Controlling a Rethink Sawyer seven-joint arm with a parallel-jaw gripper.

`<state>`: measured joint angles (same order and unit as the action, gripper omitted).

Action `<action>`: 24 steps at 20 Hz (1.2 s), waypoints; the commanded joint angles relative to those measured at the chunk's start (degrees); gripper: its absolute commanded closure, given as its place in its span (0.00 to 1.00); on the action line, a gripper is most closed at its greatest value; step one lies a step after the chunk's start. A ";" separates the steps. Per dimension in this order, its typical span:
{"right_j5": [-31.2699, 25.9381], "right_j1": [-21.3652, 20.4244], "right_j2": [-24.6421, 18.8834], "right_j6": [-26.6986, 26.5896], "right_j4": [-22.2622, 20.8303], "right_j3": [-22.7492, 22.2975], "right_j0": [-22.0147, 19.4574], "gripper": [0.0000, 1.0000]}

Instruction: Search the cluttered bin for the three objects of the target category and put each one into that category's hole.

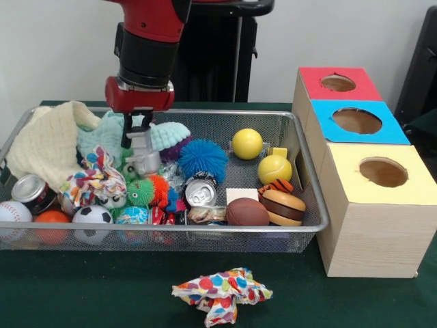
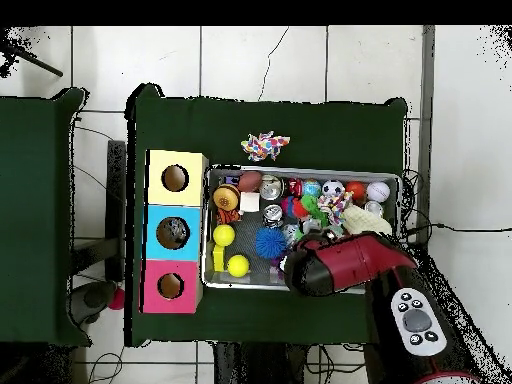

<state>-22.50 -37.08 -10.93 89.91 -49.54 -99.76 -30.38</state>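
The wire bin (image 1: 311, 205) is crowded. At its left lie a cream cloth (image 1: 44, 140), a tin can (image 1: 31, 191), a baseball (image 1: 12, 213) and a soccer ball (image 1: 92, 217). The gripper (image 1: 130, 146) reaches down among the toys mid-bin; whether it holds anything cannot be told. Rightward sit a blue spiky ball (image 1: 203, 158), a soda can (image 1: 200, 192), a toy football (image 1: 246, 212), a toy burger (image 1: 283, 207) and two yellow balls (image 1: 247, 143). Right of the bin stands the box with red (image 1: 338, 83), blue (image 1: 356, 121) and yellow holes (image 1: 383, 172). A spotted cloth (image 1: 222, 294) lies outside.
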 commanded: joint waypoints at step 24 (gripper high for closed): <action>12.40 18.01 -2.84 8.25 17.88 -8.37 -8.46 1.00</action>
<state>-3.18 -25.44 -8.10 90.14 -34.92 -104.12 -37.35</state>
